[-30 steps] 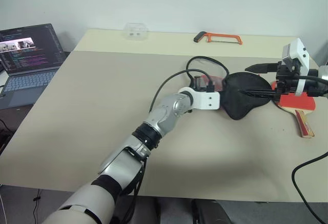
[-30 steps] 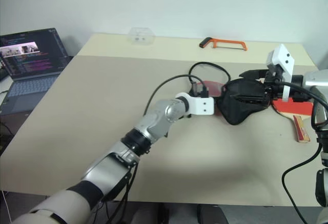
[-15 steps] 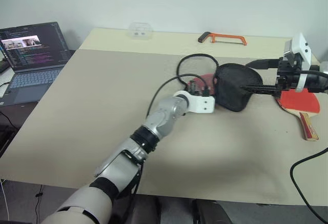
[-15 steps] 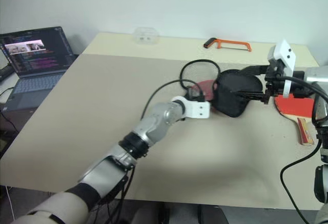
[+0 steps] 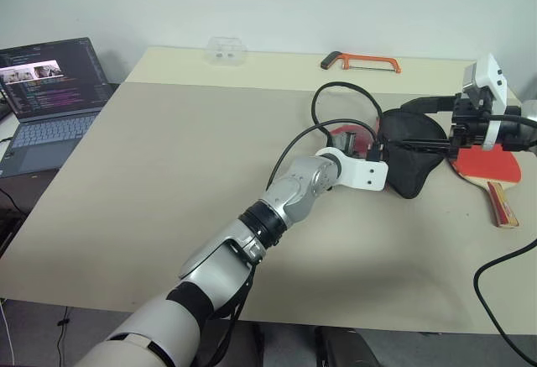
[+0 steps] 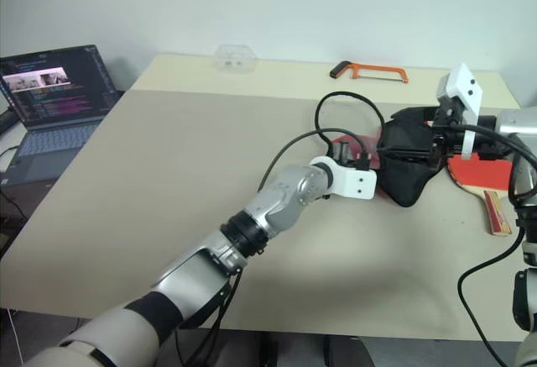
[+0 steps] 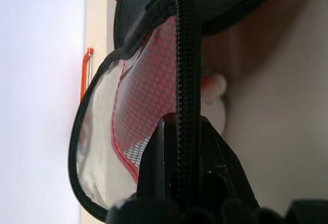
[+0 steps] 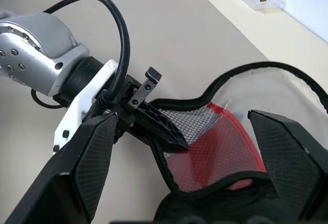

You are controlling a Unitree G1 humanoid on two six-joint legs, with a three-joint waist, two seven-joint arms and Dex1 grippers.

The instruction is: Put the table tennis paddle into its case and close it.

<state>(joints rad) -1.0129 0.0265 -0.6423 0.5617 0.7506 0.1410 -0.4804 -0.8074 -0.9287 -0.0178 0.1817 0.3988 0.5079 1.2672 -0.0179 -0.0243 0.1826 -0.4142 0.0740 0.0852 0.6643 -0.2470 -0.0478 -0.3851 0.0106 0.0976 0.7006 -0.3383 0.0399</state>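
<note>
The case (image 5: 411,165), a black zip pouch with a red mesh panel (image 8: 215,152), lies mid-right on the table with its mouth gaping. My left gripper (image 7: 179,129) is shut on the case's zip edge. My right gripper (image 5: 424,123) stands open at the case's right side, its wide fingers (image 8: 92,157) spread either side of the open mouth; I cannot tell whether they touch it. The table tennis paddle (image 5: 487,164) lies flat just right of the case, red face up, its striped handle (image 5: 502,205) pointing toward the table's front. It is outside the case.
An orange hacksaw (image 5: 361,62) and a clear plastic box (image 5: 224,49) lie near the table's far edge. An open laptop (image 5: 46,81) sits on a lower surface to the left. My left arm's black cable (image 5: 336,98) loops over the table by the case.
My left gripper has carried the case to the right, closer to the right gripper and the paddle. The right gripper stays open in place. The camera view has shifted slightly.
</note>
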